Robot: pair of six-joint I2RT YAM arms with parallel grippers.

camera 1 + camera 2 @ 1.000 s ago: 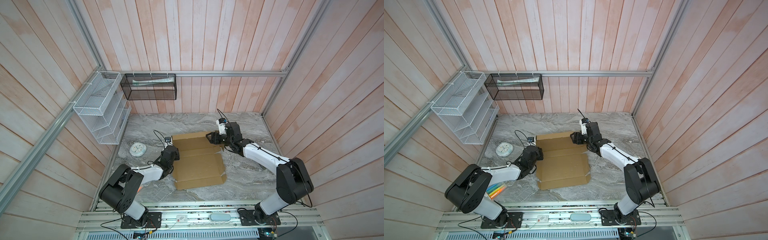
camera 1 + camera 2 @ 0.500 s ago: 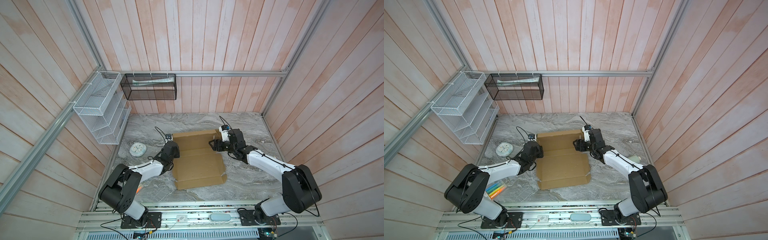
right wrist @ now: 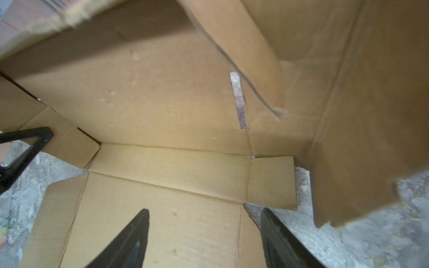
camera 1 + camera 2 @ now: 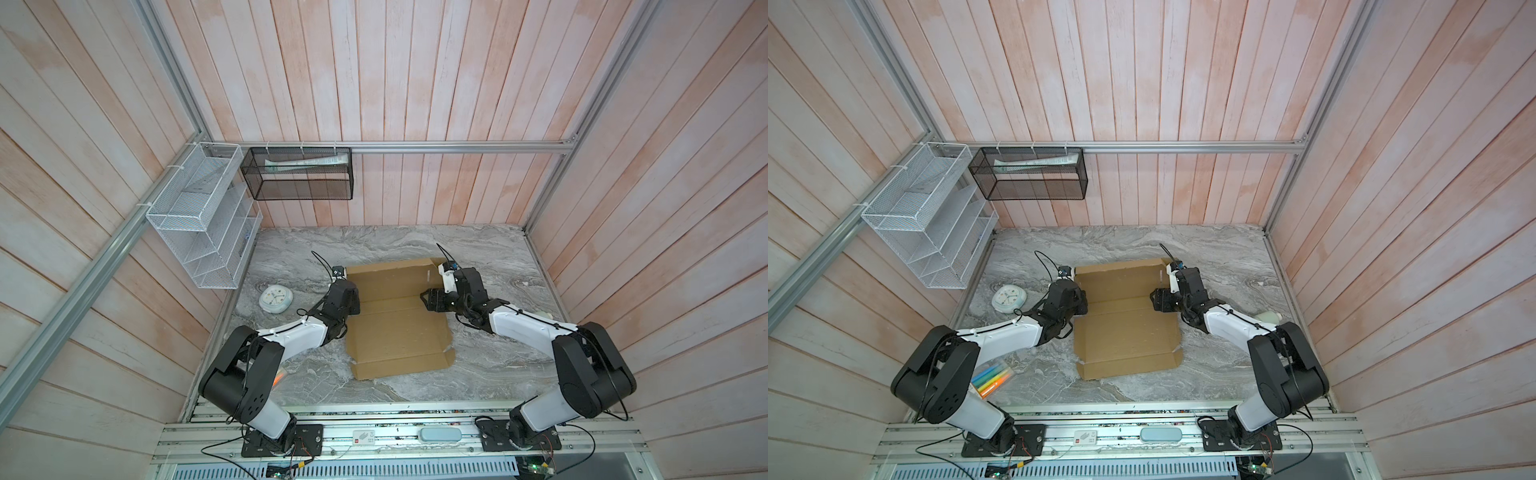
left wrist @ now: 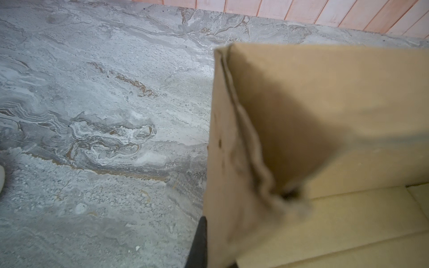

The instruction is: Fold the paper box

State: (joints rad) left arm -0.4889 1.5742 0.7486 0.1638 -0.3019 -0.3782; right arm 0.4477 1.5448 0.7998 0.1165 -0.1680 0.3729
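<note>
The paper box [image 4: 399, 328] [image 4: 1125, 332] is a brown die-cut cardboard sheet lying mid-table, its far part partly raised. At the box's left edge my left gripper [image 4: 354, 300] [image 4: 1082, 302] is shut on an upright side flap [image 5: 232, 162]. One black finger [image 5: 199, 241] shows against the flap's outside; the other is hidden. My right gripper [image 4: 426, 297] [image 4: 1154, 300] [image 3: 204, 210] is open low over the box's right edge near the middle crease, holding nothing. The right-side flap [image 3: 362, 139] stands up beside it.
A white alarm clock [image 4: 276, 300] [image 4: 1009, 300] lies left of the left arm. Coloured markers [image 4: 992, 376] lie near the left arm's base. A white mesh shelf [image 4: 199, 216] and a black mesh basket [image 4: 299, 172] hang on the walls. A pale object [image 4: 1271, 318] rests behind the right arm.
My right gripper has moved from the box's far right corner toward me to the middle crease and dropped lower. The left gripper has kept its grip on the flap and shifted slightly away.
</note>
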